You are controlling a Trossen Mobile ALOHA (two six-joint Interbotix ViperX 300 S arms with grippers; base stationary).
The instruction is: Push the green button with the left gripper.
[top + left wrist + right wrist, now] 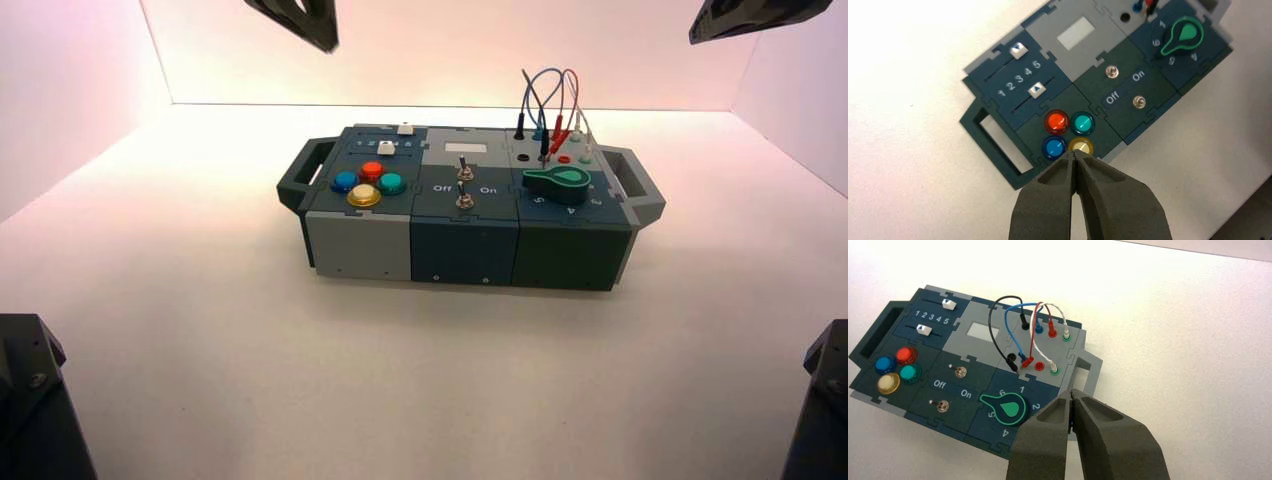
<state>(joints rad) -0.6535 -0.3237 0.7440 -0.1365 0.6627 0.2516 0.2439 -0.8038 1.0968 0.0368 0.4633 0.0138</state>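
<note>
The green button is a small teal dome on the box's left top. It sits in a cluster with the red, blue and yellow buttons. In the left wrist view the green button lies beyond the yellow button. My left gripper is shut and empty, held well above the box, with its tips in line with the yellow button's edge. In the high view the left gripper hangs high at the back left. My right gripper is shut and empty, high over the box's right handle.
The box also bears two sliders, two toggle switches marked Off and On, a dark-green dial knob pointing near 6, and looped wires in sockets. The right gripper hangs at the back right. White walls enclose the table.
</note>
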